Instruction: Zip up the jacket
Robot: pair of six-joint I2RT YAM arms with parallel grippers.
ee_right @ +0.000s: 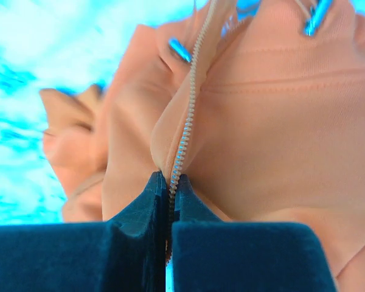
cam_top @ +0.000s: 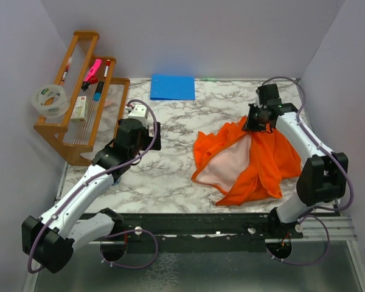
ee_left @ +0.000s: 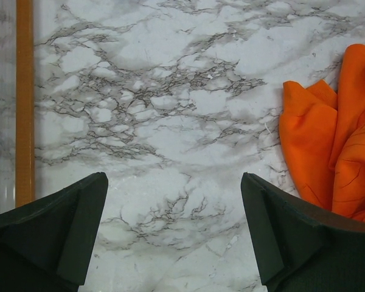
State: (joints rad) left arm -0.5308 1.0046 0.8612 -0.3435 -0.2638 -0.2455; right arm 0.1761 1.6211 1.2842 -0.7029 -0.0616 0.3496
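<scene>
The left fingers [ee_left: 61, 231] hang spread wide and empty over the bench [cam_top: 170, 170], likely waiting to steady cloth. To their right the orange jacket [cam_top: 261, 158] lies crumpled, lining showing. The right fingers [ee_right: 134, 243] are pinched shut on its zipper strip [ee_right: 185, 131]. I can't pick out the slider.

The jacket [cam_top: 264, 158] is smooth, matt orange cloth; its lining [cam_top: 228, 165] is a paler cloth. The zipper [ee_right: 184, 131] has fine ribbed teeth. The table [cam_top: 170, 176] is smooth and marble-patterned. The rack [cam_top: 66, 141] is varnished wood.
</scene>
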